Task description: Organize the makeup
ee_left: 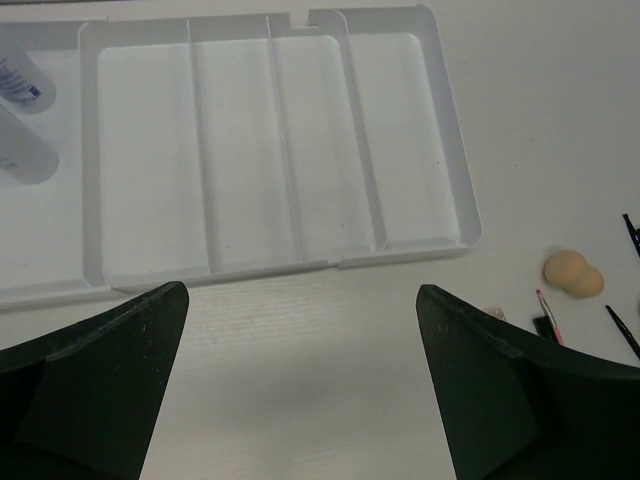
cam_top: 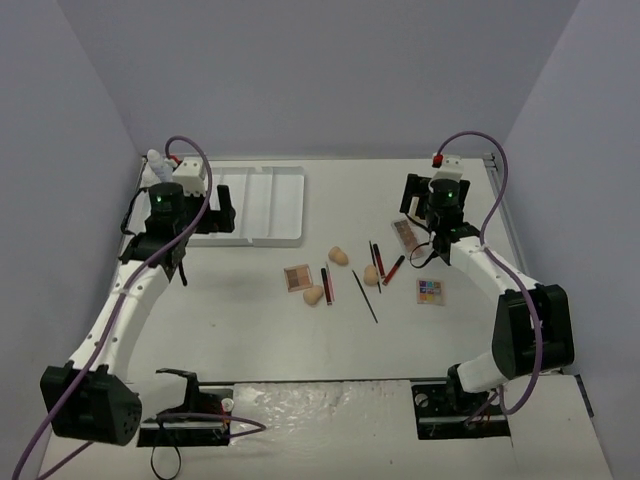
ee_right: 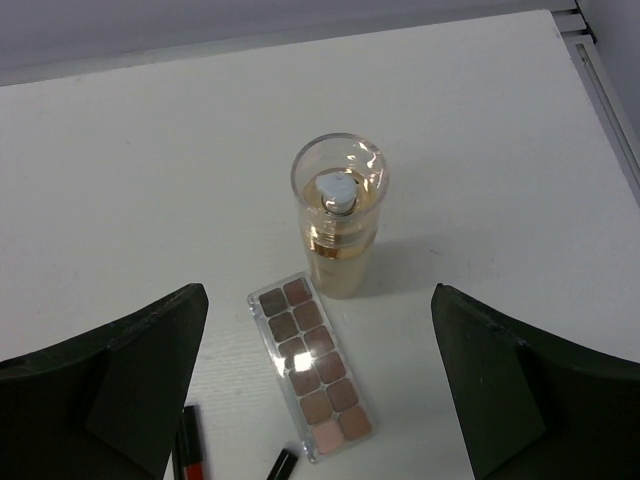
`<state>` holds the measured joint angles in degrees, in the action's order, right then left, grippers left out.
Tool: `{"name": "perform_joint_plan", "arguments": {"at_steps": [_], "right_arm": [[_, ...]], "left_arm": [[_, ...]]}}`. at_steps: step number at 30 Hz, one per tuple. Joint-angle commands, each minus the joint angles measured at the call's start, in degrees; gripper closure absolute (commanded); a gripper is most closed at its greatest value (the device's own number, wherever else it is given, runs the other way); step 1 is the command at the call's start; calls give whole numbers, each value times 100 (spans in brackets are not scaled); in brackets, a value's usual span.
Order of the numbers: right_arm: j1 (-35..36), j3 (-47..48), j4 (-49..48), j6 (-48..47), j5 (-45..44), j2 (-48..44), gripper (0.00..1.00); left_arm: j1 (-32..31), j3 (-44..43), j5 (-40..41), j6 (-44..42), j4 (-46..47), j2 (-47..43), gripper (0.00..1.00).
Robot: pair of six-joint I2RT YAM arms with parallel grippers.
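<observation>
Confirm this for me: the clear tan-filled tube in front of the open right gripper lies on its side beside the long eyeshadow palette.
Wrong on one point: the clear tan-filled tube stands upright, not on its side. The right wrist view shows it, cap uppermost. The rest holds: it is in front of the open right gripper, beside the long eyeshadow palette.

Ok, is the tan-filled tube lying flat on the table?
No, the tan-filled tube stands upright with its cap pointing up, just beyond the long eyeshadow palette.
</observation>
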<state>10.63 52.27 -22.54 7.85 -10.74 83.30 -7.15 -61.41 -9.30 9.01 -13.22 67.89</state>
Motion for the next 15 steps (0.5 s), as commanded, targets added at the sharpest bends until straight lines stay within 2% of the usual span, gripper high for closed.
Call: {"name": "perform_joint_plan", "arguments": {"at_steps": [1, 7, 12, 15], "right_arm": [[-338, 28, -1314, -124, 39, 450, 10], [-422, 38, -1666, -355, 416, 829, 12], [-478, 71, -1812, -528, 601, 1080, 13], [-551, 69, -1886, -495, 635, 1195, 13]], "left_arm": [[-97, 470, 41, 224, 147, -808, 3], [-173, 1223, 106, 199, 208, -1553, 3], [-183, 2003, 515, 405, 599, -2104, 3], [-192, 2060, 565, 395, 657, -2168, 3]]}}
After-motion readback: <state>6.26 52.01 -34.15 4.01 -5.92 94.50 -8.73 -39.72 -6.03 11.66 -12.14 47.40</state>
